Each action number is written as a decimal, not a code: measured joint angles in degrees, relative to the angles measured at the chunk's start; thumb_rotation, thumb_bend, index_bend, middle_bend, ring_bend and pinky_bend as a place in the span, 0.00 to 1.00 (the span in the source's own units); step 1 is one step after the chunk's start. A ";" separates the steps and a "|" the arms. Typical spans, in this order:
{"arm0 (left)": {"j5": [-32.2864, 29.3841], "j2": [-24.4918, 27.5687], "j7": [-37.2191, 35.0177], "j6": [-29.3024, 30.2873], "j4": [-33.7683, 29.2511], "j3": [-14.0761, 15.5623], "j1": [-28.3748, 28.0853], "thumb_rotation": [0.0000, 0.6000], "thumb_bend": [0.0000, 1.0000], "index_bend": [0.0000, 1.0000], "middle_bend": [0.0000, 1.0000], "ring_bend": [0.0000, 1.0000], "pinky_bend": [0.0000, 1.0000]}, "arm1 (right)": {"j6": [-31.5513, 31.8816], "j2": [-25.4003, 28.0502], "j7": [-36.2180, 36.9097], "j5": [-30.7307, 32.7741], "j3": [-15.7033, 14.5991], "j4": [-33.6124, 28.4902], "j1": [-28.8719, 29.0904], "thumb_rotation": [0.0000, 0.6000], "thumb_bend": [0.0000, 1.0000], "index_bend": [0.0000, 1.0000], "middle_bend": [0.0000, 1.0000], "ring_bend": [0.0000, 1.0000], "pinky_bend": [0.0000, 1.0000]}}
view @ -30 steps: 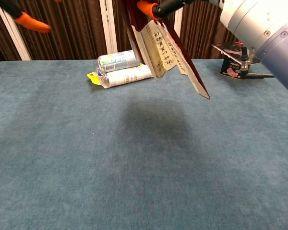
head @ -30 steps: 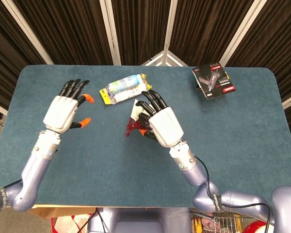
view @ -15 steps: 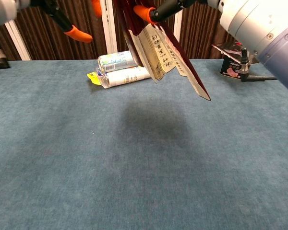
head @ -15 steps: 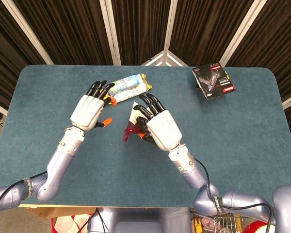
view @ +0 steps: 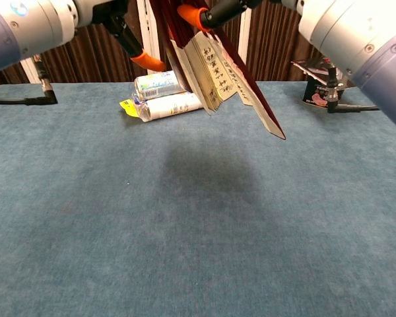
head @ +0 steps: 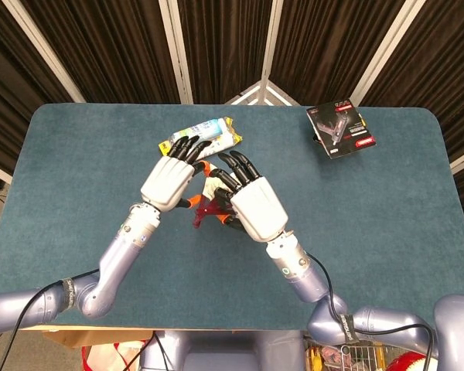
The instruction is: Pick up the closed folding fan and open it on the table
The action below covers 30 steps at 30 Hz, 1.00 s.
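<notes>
I have the folding fan (view: 214, 69) up off the bench (head: 387, 224), hanging in the air over its middle. My right hand (head: 257, 207) grips it from above: in the chest view the fingers (view: 204, 14) are closed on its top end, and the fan hangs tilted, partly spread, with dark red outer guards and pale pleated paper with printed characters showing between them. In the head view a small dark red part of the fan (head: 210, 209) and some of its pale paper peek out to the left of my right hand, which covers the rest.

My left hand (head: 168, 183) is just beside the right, on its left, its fingers (head: 187, 147) stretched out toward the fan. From the chest view one orange fingertip sits right next to the fan's left guard, but I cannot tell whether it touches or has any hold on it.

On the far side of the bench, behind the fan, a pack of white tubes with a yellow tag (view: 165, 96) lies flat. At the far right lies a dark packet with red lettering (head: 341, 130), well apart from both hands.
</notes>
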 measured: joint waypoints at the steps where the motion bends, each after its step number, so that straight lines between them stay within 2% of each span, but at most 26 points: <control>1: 0.01 -0.28 -0.01 0.23 0.13 0.10 -0.08 1.00 0.32 0.53 0.10 0.00 0.00 | -0.01 0.00 -0.04 0.03 -0.01 -0.12 0.01 1.00 0.76 0.82 0.37 0.15 0.16; 4: 0.17 -1.45 -0.46 1.41 0.77 0.29 -0.19 1.00 0.39 0.62 0.13 0.00 0.00 | 0.00 0.08 -0.23 -0.01 -0.21 -0.35 -0.03 1.00 0.76 0.82 0.37 0.15 0.16; 7: 0.49 -2.27 -0.72 2.82 1.46 0.42 -0.17 1.00 0.41 0.68 0.15 0.00 0.00 | 0.07 0.34 -0.20 -0.04 -0.33 -0.46 -0.15 1.00 0.76 0.82 0.37 0.15 0.16; 14: 0.66 -2.69 -1.65 4.64 2.72 0.28 0.16 1.00 0.42 0.70 0.16 0.00 0.00 | 0.27 0.83 0.05 -0.11 -0.45 -0.84 -0.38 1.00 0.76 0.82 0.37 0.15 0.16; 16: 0.40 -2.48 -1.82 4.54 2.76 0.37 0.22 1.00 0.42 0.67 0.15 0.00 0.00 | 0.30 0.91 0.03 -0.11 -0.43 -1.04 -0.39 1.00 0.76 0.82 0.37 0.15 0.16; 19: 0.21 -2.19 -1.84 4.04 2.69 0.74 0.23 1.00 0.39 0.51 0.08 0.00 0.00 | 0.23 1.00 -0.14 -0.03 -0.36 -1.28 -0.33 1.00 0.76 0.82 0.37 0.15 0.16; 21: 0.03 -1.82 -1.85 3.35 2.43 1.06 0.18 1.00 0.38 0.43 0.05 0.00 0.00 | 0.19 1.03 -0.25 0.00 -0.35 -1.47 -0.30 1.00 0.76 0.82 0.37 0.15 0.16; 30: -1.65 -1.32 -1.17 1.45 1.21 1.69 -0.76 1.00 0.39 0.42 0.05 0.00 0.00 | -0.11 0.99 -0.61 0.11 -0.39 -2.04 -0.07 1.00 0.76 0.82 0.37 0.15 0.16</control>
